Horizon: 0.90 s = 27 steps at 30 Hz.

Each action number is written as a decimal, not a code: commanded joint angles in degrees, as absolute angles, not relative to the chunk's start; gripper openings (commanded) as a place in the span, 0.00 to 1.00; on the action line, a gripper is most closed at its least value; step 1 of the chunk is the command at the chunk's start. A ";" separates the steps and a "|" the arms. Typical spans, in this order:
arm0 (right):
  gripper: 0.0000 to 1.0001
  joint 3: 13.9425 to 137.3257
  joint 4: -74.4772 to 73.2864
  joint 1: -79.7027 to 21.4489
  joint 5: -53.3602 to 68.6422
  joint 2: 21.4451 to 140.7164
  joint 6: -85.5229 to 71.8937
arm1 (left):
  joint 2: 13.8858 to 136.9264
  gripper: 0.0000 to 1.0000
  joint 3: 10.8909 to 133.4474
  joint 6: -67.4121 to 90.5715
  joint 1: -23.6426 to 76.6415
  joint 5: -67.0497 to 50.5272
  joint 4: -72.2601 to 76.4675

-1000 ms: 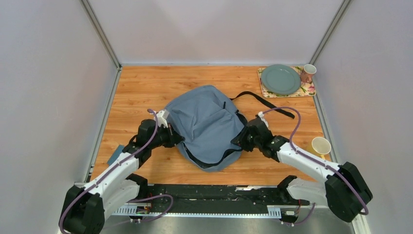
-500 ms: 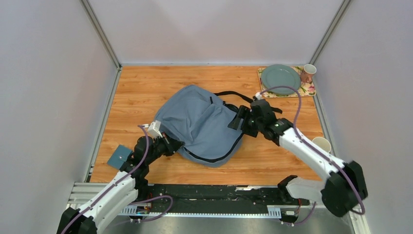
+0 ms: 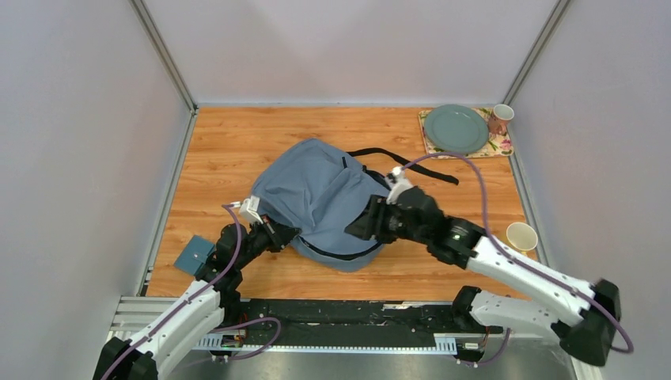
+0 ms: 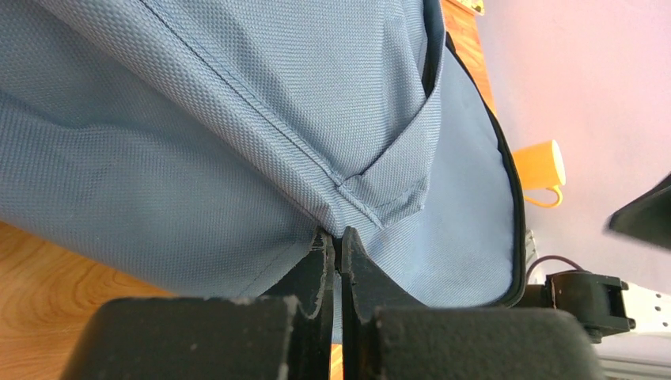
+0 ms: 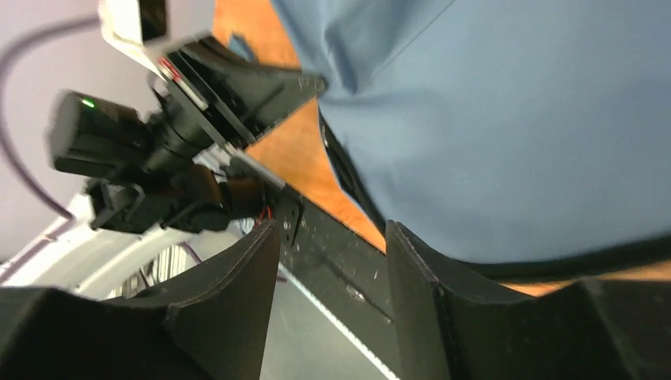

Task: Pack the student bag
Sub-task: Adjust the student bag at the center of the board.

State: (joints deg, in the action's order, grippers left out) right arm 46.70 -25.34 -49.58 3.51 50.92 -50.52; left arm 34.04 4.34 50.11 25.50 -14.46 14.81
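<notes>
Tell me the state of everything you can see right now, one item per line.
student bag, slumped on the table
left gripper, shut on the student bag's fabric
right gripper, open, holding nothing
green plate, flat on the floral mat
pink mug, upright
yellow cup, upright

Round green plate (image 3: 455,129) on floral placemat (image 3: 503,147); patterned mug (image 3: 500,119) at mat's right edge. Yellow cup (image 3: 521,236) well nearer than mat. Teal square card (image 3: 194,255) far left of mat, nearer.
</notes>
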 commanded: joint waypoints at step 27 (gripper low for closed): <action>0.33 47.80 -10.28 -64.07 0.09 74.44 -61.96 | 31.90 0.00 4.75 49.83 25.93 -18.28 19.07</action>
State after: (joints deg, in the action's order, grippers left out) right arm 45.89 -10.48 -63.46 1.80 74.08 -61.28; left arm 31.79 4.34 50.04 25.50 -15.05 15.22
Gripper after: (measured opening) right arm 0.338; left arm 0.017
